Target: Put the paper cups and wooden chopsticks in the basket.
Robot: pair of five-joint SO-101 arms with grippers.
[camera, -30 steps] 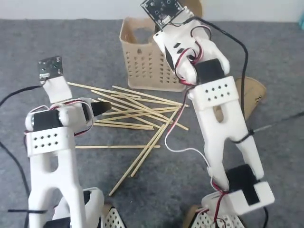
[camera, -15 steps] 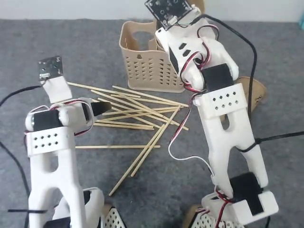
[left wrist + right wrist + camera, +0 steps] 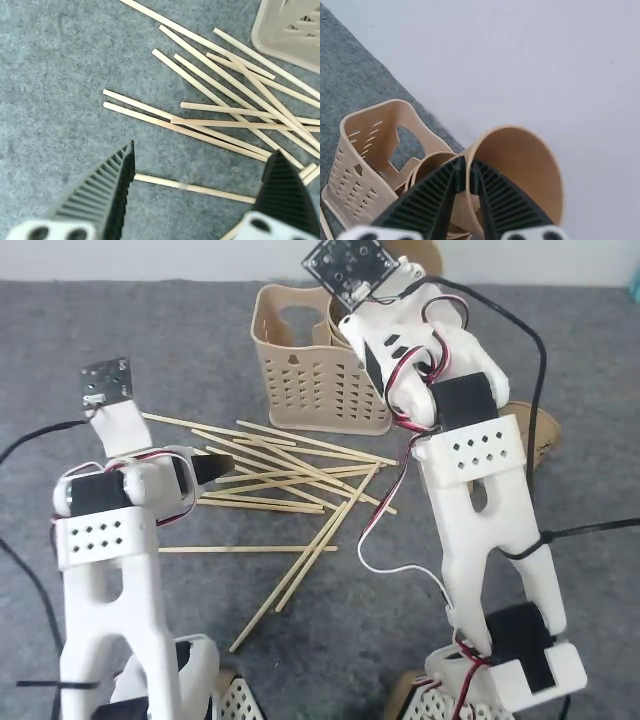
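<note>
1. Across the mat (image 3: 200, 330) lies everything I have to clear, with the basket at its far side and both arms reaching in from the near edge.
2. My right arm (image 3: 470, 470) stretches over the basket's far right corner. The right gripper (image 3: 464, 170) is pinched almost closed on the wall of a cup, and the rim seems to run between the jaws.
3. My left arm (image 3: 105, 540) sits low at the near left. The left gripper (image 3: 202, 150) is spread wide and holds nothing, hovering just above the chopsticks.
4. The basket (image 3: 300, 380) stands upright with its mouth clear on the left half.
5. The cup (image 3: 520, 160) hangs tilted above the basket, mouth toward the wrist camera. At least two nested cups lie inside, under it. A brown shape (image 3: 537, 435) on the mat beside the right arm looks like another, partly hidden.
6. I judge the release to be the step in hand. I would lower the wrist until the held one sits below the basket rim and over the nested cups or the free space beside them. Then I would open fully, since a tilted drop from up here could glance off the edge.
7. The chopsticks (image 3: 225, 100) lie crossed in a loose heap in front of the basket, none of them in it.
</note>
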